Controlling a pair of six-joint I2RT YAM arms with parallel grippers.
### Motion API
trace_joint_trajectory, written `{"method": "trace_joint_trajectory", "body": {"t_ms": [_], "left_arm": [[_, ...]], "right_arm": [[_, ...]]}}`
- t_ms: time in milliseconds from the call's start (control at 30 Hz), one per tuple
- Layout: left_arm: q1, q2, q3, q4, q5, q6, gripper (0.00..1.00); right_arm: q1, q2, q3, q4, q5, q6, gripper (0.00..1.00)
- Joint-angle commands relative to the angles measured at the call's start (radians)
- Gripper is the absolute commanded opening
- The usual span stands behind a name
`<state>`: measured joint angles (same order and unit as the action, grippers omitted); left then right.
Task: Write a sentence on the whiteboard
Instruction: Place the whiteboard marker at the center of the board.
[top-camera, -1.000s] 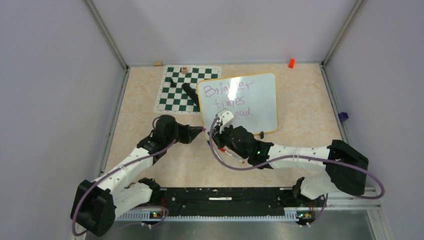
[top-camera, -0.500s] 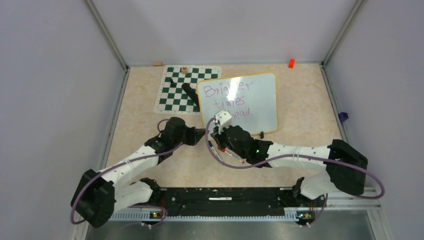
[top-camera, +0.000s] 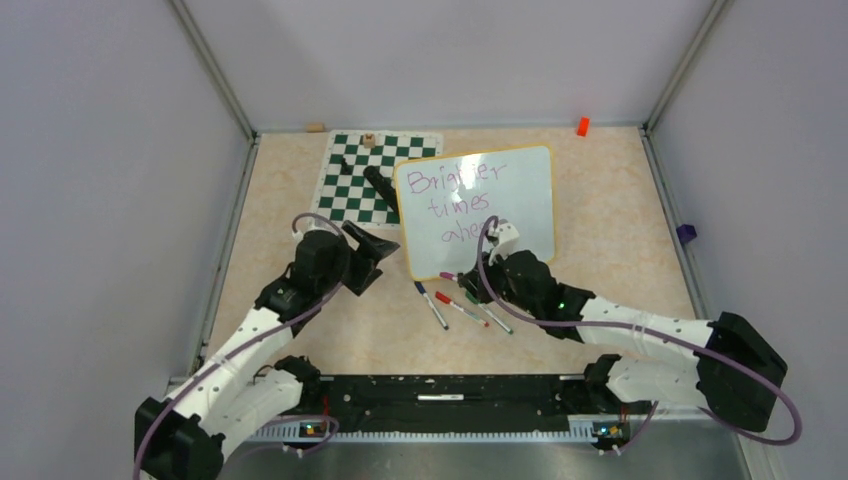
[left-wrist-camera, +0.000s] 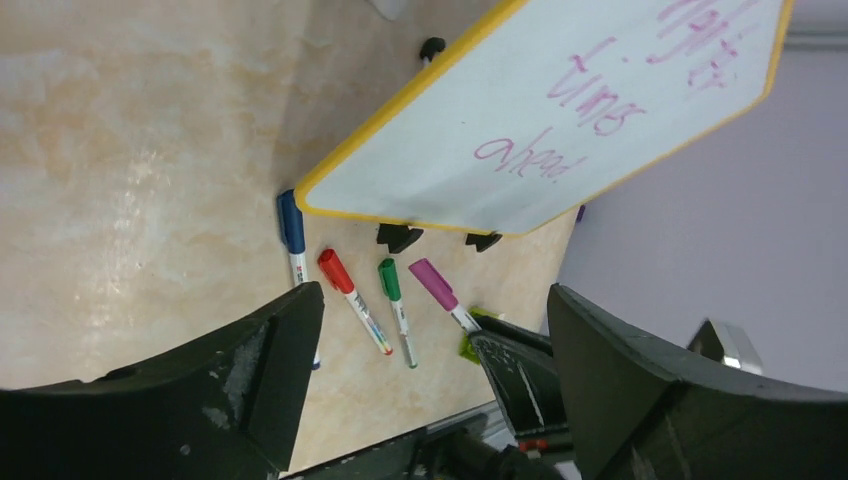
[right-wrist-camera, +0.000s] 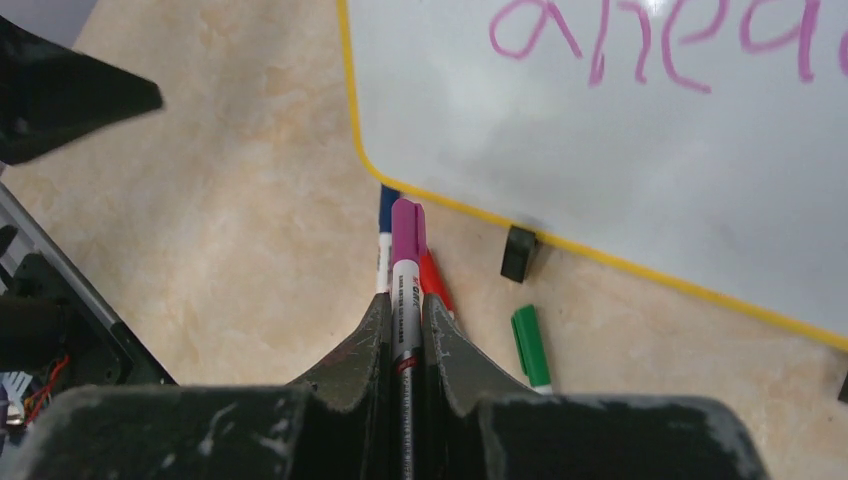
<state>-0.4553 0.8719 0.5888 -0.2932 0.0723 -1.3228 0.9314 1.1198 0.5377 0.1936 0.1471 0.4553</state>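
Observation:
The whiteboard (top-camera: 510, 195) with its yellow rim rests on the table, two black clips at its near edge. The sentence (top-camera: 455, 205) in purple reads "Brighter times ahead" in three lines; its last word (right-wrist-camera: 650, 40) fills the top of the right wrist view. My right gripper (top-camera: 462, 281) (right-wrist-camera: 405, 305) is shut on a capped purple marker (right-wrist-camera: 405, 255) (left-wrist-camera: 438, 288), just off the board's near left corner. My left gripper (top-camera: 372, 250) (left-wrist-camera: 435, 330) stands open and empty, left of the board. From the left wrist the whiteboard (left-wrist-camera: 470, 150) slants across the top.
Blue (top-camera: 431, 304), red (top-camera: 458, 308) and green (top-camera: 489, 312) markers lie side by side before the board. A green-and-white chess mat (top-camera: 355, 185) with a black piece (top-camera: 378, 184) lies behind on the left. An orange bit (top-camera: 582, 126) sits at the back wall.
My left gripper has opened but has hardly moved. My right arm has carried the purple marker to the right, uncovering the three markers on the table.

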Motion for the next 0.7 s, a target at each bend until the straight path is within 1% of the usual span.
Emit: {"method": "trace_joint_trajectory", "body": {"t_ms": [0, 67, 100, 133, 200, 333, 533, 667], "left_arm": [[0.01, -0.077, 0.056, 0.042, 0.003, 0.292, 0.89], [0.01, -0.107, 0.055, 0.049, -0.009, 0.375, 0.88], [0.009, -0.119, 0.049, 0.063, -0.007, 0.418, 0.95], [0.008, -0.13, 0.042, 0.067, -0.02, 0.453, 0.98], [0.008, -0.151, 0.026, 0.06, -0.057, 0.498, 0.99], [0.007, -0.202, -0.026, 0.115, -0.062, 0.593, 0.99], [0.008, -0.241, -0.038, 0.08, -0.227, 0.693, 0.99], [0.007, -0.28, -0.062, 0.098, -0.275, 0.746, 0.99]], "right_arm": [[-0.031, -0.023, -0.049, 0.051, -0.094, 0.095, 0.0], [-0.03, -0.01, -0.064, 0.052, -0.087, 0.101, 0.0], [-0.03, -0.003, -0.072, 0.054, -0.081, 0.103, 0.0], [-0.031, 0.004, -0.077, 0.056, -0.069, 0.106, 0.0], [-0.031, 0.018, -0.089, 0.064, -0.027, 0.118, 0.0], [-0.031, 0.051, -0.101, 0.106, 0.008, 0.122, 0.0], [-0.03, 0.122, -0.096, 0.141, -0.005, 0.136, 0.0], [-0.03, 0.125, -0.105, 0.142, -0.006, 0.136, 0.0]]}}
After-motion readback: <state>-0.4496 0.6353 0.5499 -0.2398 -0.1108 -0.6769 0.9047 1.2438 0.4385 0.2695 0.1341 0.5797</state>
